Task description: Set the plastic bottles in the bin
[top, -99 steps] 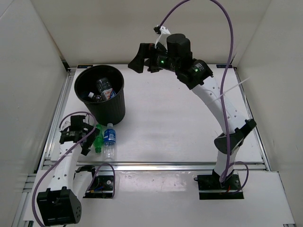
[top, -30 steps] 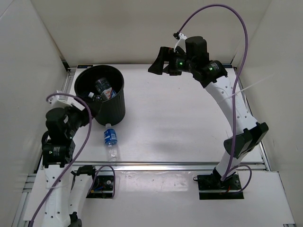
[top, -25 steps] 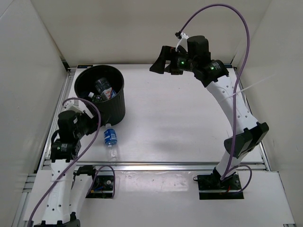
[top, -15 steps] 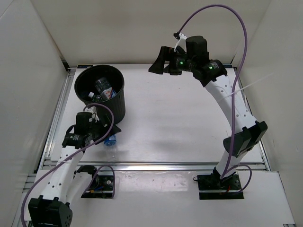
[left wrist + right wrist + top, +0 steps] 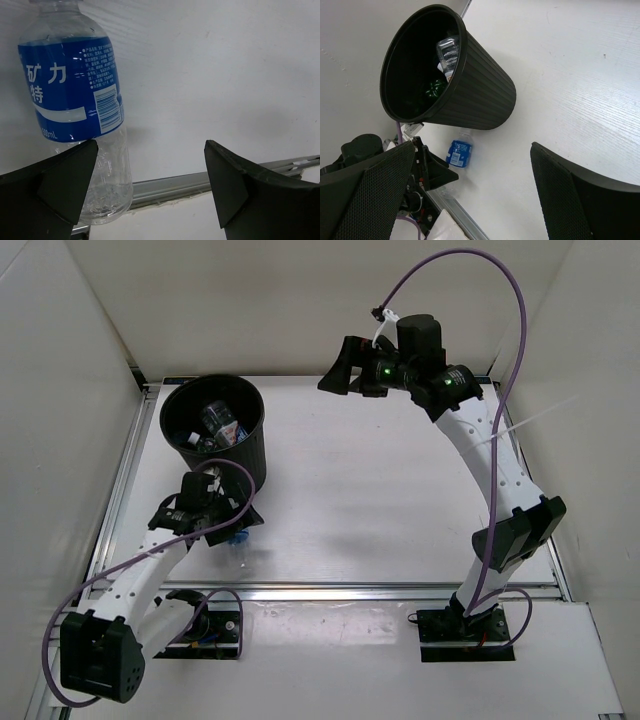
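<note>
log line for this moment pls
left end effector: open, at blue-label bottle on table, no grip | right end effector: open, raised, empty | bin: upright, other bottles inside

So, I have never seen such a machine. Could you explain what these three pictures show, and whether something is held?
These are two robot arms bolted to a white table, each ending in a two-finger gripper. One picture looks down from a fixed camera above. The other two come from cameras on the wrists, so the black wedges there are the grippers' own fingers. A black bin stands on the table with bottles inside, a green bottle among them. One bottle with a blue label lies on the table beside the bin. The left gripper is open, low beside that bottle; the right gripper is open, high above the table. Nothing is held.
</note>
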You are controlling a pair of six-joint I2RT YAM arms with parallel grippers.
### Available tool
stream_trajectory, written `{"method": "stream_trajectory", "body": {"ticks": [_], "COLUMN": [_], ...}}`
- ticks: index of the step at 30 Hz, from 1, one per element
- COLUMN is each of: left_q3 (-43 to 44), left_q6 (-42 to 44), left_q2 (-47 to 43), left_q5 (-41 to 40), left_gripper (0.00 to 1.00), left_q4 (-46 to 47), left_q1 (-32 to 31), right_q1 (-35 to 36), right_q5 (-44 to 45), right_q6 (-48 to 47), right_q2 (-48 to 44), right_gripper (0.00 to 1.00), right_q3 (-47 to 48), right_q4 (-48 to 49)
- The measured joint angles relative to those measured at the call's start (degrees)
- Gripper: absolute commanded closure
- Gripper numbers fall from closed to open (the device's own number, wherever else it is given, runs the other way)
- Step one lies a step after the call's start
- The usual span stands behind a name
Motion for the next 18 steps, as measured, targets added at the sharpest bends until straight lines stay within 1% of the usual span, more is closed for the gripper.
{"method": "stream_trajectory", "body": {"ticks": [4,10,13,18], "left_q3": [0.0,0.1,0.2,2.3], "left_q6": [-0.7,-1.5,-2.4,-5.3], "left_q2": [0.7,-0.1,-1.9,-4.0], "left_q5": [0.1,-0.6,-3.5,-9.9], "left_gripper": [0.0,0.01,0.01,0.01], "left_q4": [1.6,1.6,-0.6,-7.1], "left_q1": [-1.1,-2.2,-3.6,-6.0], "right_q1": [-0.1,-0.2,-0.4,-0.5], "right_q5": [0.0,0.0,0.0,-0.4], "right_q6": [0.0,0.0,0.0,0.0], "right_q2": [0.0,0.0,0.0,0.0], "right_gripper": [0.0,0.0,0.0,0.0], "right_q3": [0.0,0.0,0.0,0.0], "right_q4": [-0.1,-0.3,-0.3,-0.3]}}
